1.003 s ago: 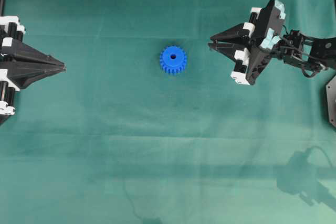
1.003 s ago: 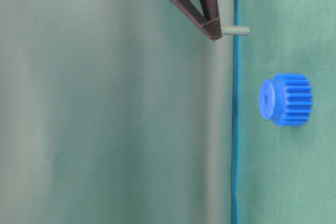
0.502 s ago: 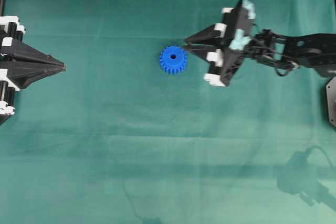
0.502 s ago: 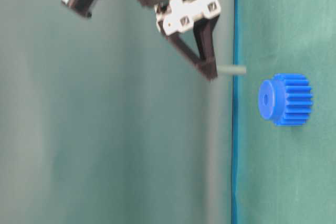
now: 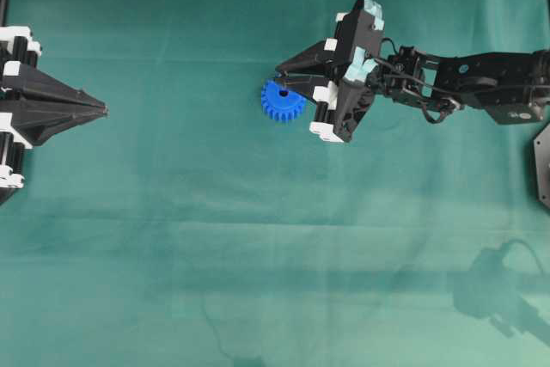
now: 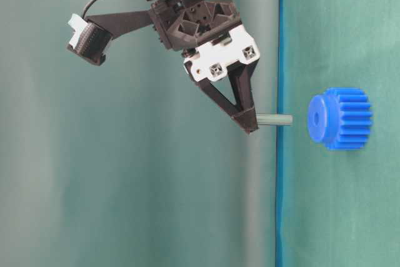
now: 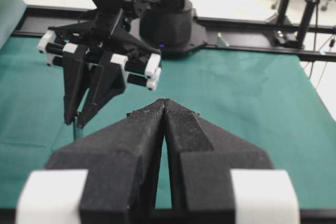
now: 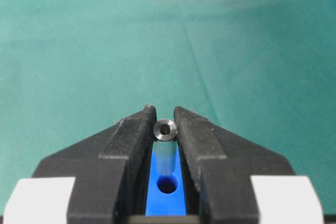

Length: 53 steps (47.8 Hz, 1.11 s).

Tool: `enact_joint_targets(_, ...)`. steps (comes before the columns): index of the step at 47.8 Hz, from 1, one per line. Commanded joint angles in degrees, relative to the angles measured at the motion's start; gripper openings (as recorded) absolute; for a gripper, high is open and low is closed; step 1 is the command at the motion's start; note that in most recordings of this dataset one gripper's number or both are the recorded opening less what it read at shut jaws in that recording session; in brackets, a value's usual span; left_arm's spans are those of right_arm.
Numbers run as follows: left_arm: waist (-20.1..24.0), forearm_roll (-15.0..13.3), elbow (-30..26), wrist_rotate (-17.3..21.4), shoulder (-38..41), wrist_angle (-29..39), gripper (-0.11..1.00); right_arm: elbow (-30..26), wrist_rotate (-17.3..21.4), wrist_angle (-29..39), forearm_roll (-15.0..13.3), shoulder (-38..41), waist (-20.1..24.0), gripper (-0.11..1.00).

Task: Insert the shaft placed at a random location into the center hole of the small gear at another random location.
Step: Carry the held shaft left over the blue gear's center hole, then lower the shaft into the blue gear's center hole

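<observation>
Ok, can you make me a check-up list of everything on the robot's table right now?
Surface: green cloth with faint creases, covering the table.
Job's things: small gear lies flat on the cloth, its center hole facing up; the shaft is held above the gear, not yet in the hole.
Clutter: nothing seen.
Grippers: right gripper over the gear, jaws shut on the shaft; left gripper at the cloth's left edge, jaws shut, holding nothing.
Cables: black cable looping along the right arm.
Surroundings: black frame rail behind the cloth, with stands beyond it.
</observation>
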Motion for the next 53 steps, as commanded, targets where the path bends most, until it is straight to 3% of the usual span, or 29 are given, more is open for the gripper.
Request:
enact_joint_targets(1, 0.0, -0.09, -0.62, -0.09, 0.26, -0.26, 0.0, -1.32, -0.18, -0.53, 0.0, -0.09, 0.09, 0.14)
enact_joint_targets(53, 0.0, -0.09, -0.53, -0.09, 0.35, 0.0, 0.0, -1.58, 0.18, -3.52, 0.26, 7.65, 0.09, 0.14)
